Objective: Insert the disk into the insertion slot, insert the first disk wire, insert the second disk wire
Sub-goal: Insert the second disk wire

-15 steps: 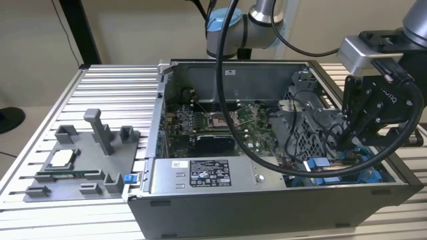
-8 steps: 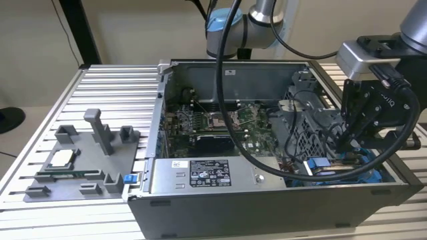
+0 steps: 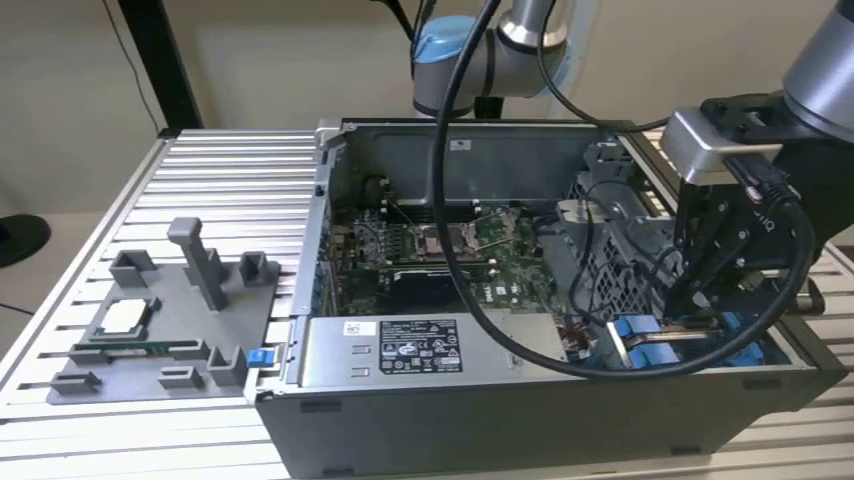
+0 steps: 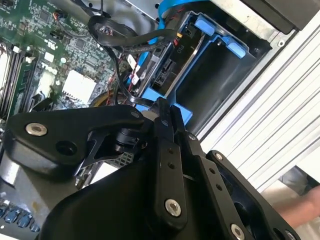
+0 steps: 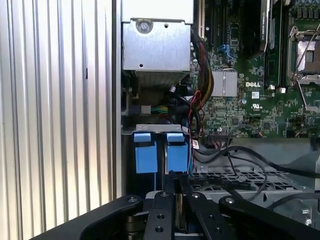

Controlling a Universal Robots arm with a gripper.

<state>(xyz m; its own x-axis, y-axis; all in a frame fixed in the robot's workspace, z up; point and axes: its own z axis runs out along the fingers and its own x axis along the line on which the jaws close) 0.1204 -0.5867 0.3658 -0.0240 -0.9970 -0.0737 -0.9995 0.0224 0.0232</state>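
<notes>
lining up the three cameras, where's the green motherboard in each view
Exterior view: the motherboard lies inside the open case, to the exterior view's left of the drive cage.
Second wrist view: the motherboard lies past the black cables.
First wrist view: the motherboard lies beyond the pincer.
Shared landmark: the blue fittings of the drive cage.

pincer (image 4: 165, 111) – fingers together, at blue frame | disk (image 4: 170, 67) apparently in insertion slot (image 4: 220, 75)
</notes>
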